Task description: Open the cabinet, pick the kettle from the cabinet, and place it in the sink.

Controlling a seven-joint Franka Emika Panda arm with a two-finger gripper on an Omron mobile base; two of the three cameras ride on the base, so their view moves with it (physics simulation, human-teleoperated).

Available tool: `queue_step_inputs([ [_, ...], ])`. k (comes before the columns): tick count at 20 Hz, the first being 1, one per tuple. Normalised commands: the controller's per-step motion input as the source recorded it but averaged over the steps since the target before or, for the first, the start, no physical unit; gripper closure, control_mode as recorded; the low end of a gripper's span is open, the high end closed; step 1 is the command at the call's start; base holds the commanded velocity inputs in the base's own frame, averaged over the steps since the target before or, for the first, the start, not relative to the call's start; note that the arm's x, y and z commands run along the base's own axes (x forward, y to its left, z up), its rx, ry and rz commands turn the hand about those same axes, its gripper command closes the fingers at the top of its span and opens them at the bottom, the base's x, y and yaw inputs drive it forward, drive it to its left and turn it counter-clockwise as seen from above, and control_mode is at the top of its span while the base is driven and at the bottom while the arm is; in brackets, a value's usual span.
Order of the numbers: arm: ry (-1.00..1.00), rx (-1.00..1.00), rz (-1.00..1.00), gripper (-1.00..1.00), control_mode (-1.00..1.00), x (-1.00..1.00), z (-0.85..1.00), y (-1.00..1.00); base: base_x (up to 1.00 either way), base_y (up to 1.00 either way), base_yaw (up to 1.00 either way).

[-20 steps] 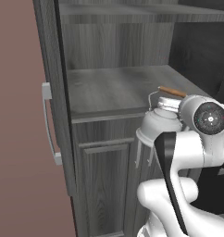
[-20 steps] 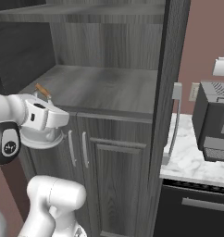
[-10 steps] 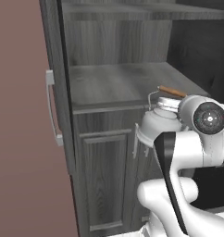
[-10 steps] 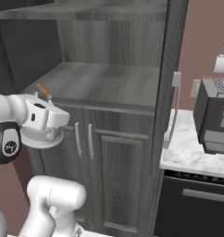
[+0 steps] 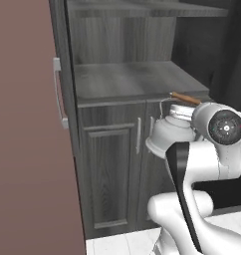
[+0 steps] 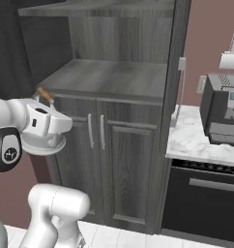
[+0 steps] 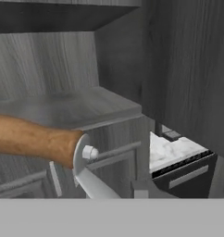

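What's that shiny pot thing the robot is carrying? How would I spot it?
Find the tall dark grey cabinet, doors open. In front of its bare shelf, at the white arm's end, hangs the kettle: squat, silvery-white, with a brown wooden handle bar, unlike anything nearby.

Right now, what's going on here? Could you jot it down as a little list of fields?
kettle: white-silver, hanging in the air in front of the lower doors, out of the cabinet
held by: gripper, under its brown wooden handle bar
cabinet: tall doors open, shelf bare
lower doors: closed
counter: white marble, to the right
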Motion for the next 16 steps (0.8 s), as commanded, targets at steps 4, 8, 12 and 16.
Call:
queue_step_inputs([
  [4, 0.0, 0.0, 0.0, 1.0, 1.0, 0.0, 0.0, 0.0, -0.54, 0.0, 0.0],
  [8, 0.0, 0.0, 0.0, 1.0, 1.0, 0.0, 0.0, 0.0, -0.55, 0.0, 0.0],
  [12, 0.0, 0.0, 0.0, 1.0, 1.0, 0.0, 0.0, 0.0, -0.51, 0.0, 0.0],
  [16, 0.0, 0.0, 0.0, 1.0, 1.0, 0.0, 0.0, 0.0, -0.53, 0.0, 0.0],
])
